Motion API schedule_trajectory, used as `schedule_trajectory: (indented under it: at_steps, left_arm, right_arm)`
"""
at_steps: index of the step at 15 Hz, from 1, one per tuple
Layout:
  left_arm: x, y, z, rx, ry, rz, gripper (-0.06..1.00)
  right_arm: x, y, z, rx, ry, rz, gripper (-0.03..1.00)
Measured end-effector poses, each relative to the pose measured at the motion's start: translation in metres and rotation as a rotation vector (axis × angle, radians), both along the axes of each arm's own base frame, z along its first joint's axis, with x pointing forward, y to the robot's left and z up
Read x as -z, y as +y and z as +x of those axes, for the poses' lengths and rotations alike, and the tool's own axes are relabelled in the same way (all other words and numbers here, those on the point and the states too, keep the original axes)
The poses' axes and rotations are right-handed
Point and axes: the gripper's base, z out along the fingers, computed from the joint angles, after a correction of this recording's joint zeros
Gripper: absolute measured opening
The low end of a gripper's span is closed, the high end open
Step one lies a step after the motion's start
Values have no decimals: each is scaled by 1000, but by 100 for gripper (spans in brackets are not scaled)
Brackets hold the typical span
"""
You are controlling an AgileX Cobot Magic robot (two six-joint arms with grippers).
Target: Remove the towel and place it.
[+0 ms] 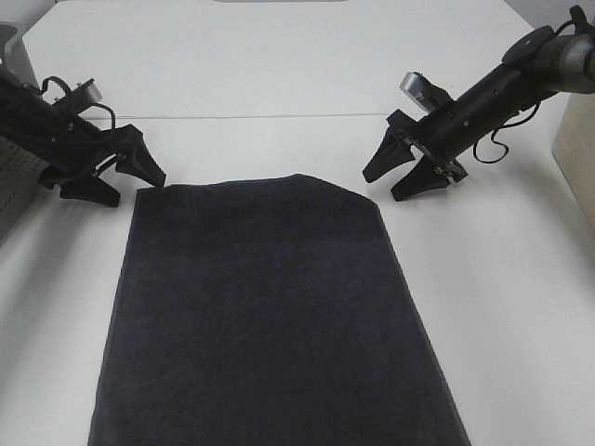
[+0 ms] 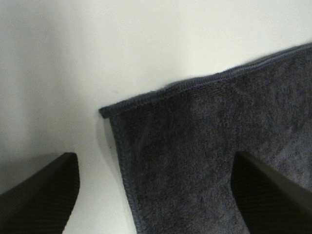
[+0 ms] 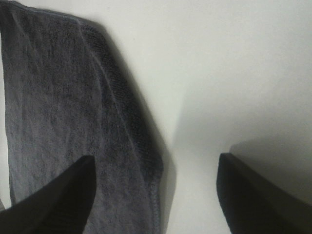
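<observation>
Left gripper [image 1: 137,190] and right gripper [image 1: 386,188], both spread open and empty, sit just beside the far corners of a dark towel [image 1: 270,316]. It lies flat on a plain white worktop [image 1: 279,74].

- One large, rectangular, dark charcoal plush towel [image 1: 270,316], in the middle.
- Two black two-fingered robot grippers: the left gripper [image 1: 137,190] and the right gripper [image 1: 385,186].
- One white flat table [image 1: 279,65].
- One grey perforated panel [image 1: 13,181], at the left edge.
</observation>
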Motion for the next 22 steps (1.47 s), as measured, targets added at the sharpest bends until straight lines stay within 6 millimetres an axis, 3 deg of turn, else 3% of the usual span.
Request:
schedule_trajectory:
  at_steps: [2,4,8,11,12,14,17,18,19,22]
  left_arm:
    - [0,0,0,1,0,0,80]
    - [1,-8,-1,21,4,-1,80]
    - [4,-47,-1,67,-3,-10,80]
    - [8,-81,-2,84,-29,-21,77]
    - [9,-87,-2,75,-30,-24,73]
    - [13,-89,-2,63,-19,-27,57]
    - [19,-88,-2,70,-18,-12,18]
    - [20,-88,-2,83,-27,-3,6]
    - [20,-88,-2,95,-37,4,2]
    - [16,-88,5,134,-95,38,1]
  right_arm:
    - [3,3,2,14,5,7,69]
    - [6,23,1,-1,-5,-17,69]
    - [4,59,-1,-35,-57,-97,68]
    - [3,82,-4,-79,-135,-213,61]
    - [4,90,-4,-95,-165,-250,55]
    - [5,93,-2,-101,-209,-292,33]
    - [6,92,-1,-100,-227,-308,1]
    - [6,92,-1,-97,-230,-308,1]
    - [6,92,0,-95,-234,-308,1]
    - [5,92,2,-78,-257,-309,1]
